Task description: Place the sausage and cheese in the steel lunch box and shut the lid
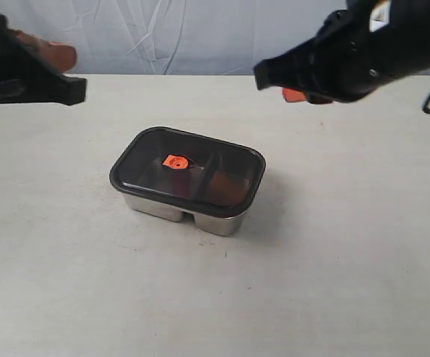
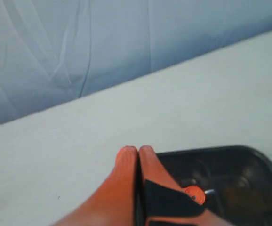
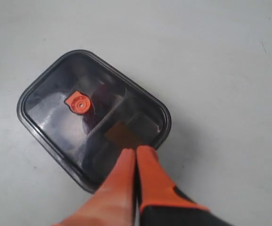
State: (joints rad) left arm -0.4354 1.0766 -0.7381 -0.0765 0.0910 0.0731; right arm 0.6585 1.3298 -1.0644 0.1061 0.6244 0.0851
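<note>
Lid (image 1: 187, 167) covers steel lunch box (image 1: 215, 222), long axis across exterior view; left gripper (image 2: 138, 151) and right gripper (image 3: 136, 151) closed, empty.

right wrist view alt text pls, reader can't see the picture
A dark translucent lid with a small orange valve covers the steel lunch box on a pale table. The right gripper, orange fingers shut together, points at the lid's edge.

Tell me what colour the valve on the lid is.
The valve is orange, on the dark smoky lid; clearest in the right wrist view.
</note>
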